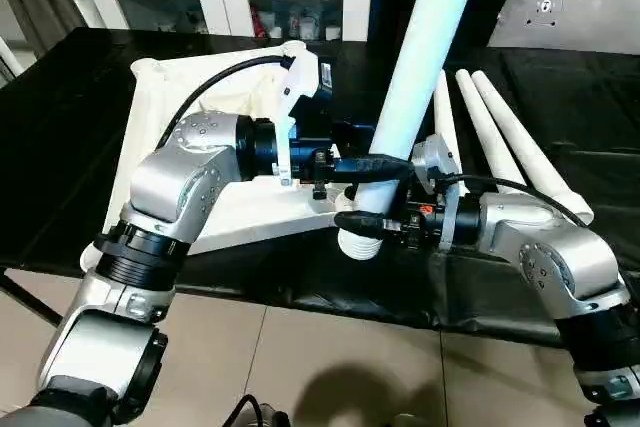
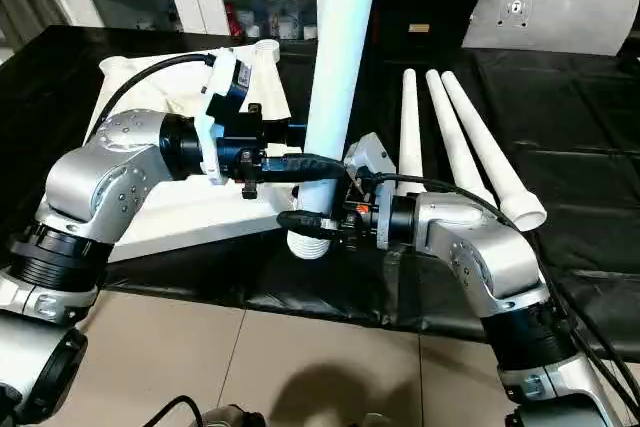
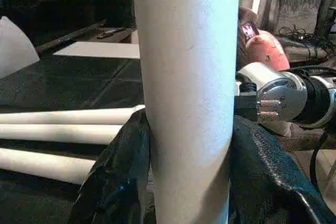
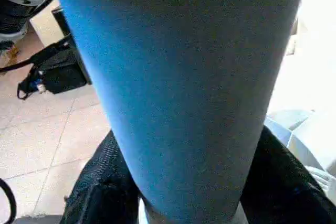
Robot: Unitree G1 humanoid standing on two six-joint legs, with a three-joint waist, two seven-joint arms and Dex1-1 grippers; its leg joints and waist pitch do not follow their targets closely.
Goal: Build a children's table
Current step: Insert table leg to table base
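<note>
Jaws on both sides clamped around one upright leg (image 1: 425, 57): left gripper (image 1: 372, 165) higher on the tube, right gripper (image 1: 362, 222) just below it, near the threaded end. Fingers (image 3: 113, 182) pressed against both sides of the tube in the left wrist view; same wrap of black pads in the right wrist view.

Held at the near corner of the tabletop (image 1: 215, 152), which lies underside up on the black mat (image 1: 90, 127). Threaded end (image 1: 360, 244) low at the table's front edge, seemingly beside the corner socket or just entering it; cannot tell which.

Three spare legs (image 1: 490, 132) lying side by side on the mat, to the right.

Likely risks: tube tilted slightly, so cross-threading or jamming if pushed in askew. Tabletop unrestrained, so liable to slide or lift under a sideways push. Smooth tapered plastic, so possible slip through the pads while twisting. Spare legs near the right arm, so easily knocked and rolled.
</note>
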